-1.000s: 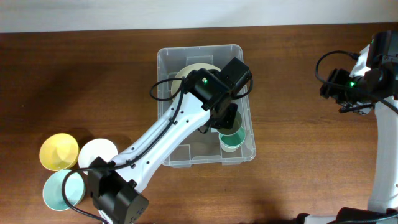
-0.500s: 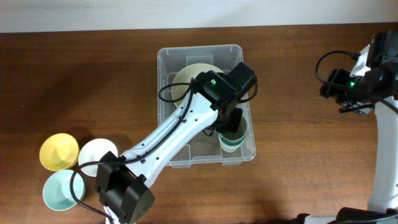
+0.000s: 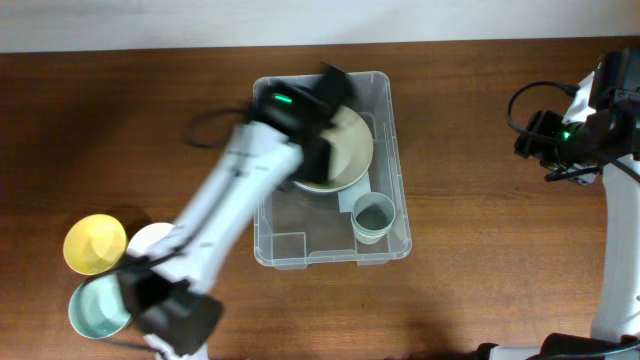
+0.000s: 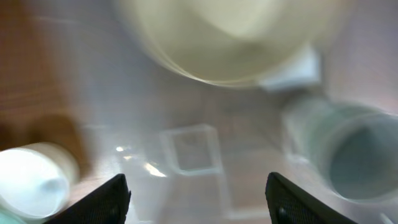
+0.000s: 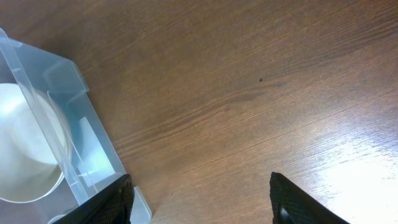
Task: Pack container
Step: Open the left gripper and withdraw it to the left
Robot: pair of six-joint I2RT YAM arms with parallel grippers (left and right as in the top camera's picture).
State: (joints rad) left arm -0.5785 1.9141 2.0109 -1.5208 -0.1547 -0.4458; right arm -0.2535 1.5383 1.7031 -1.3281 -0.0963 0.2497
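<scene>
Now the left gripper [image 4: 199, 186], fingers wide apart and empty, has swung off the pale green plastic cup [image 3: 372, 216]. The cup stands inside the large clear rectangular plastic container [image 3: 268, 250] mid-table, beside the cream round plate [image 3: 348, 150]. Cup looks packed; the yellow round bowl [image 3: 95, 243] is still outside. Right gripper [image 5: 202, 193] spread, empty.

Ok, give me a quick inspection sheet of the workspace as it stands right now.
Surface: brown wooden table, no spills seen.
Job's things: clear container mid-table, holding a cream dish and a pale green cup.
Clutter: yellow bowl, white bowl and light blue bowl grouped on the table at the left, outside the container.
Tools: left tool open above the container floor, view blurred; right tool open above bare table beside the container's corner.
Cables: black cable loop at the right arm, off the container.
Surroundings: pale wall along the far edge; nothing else seen.
</scene>
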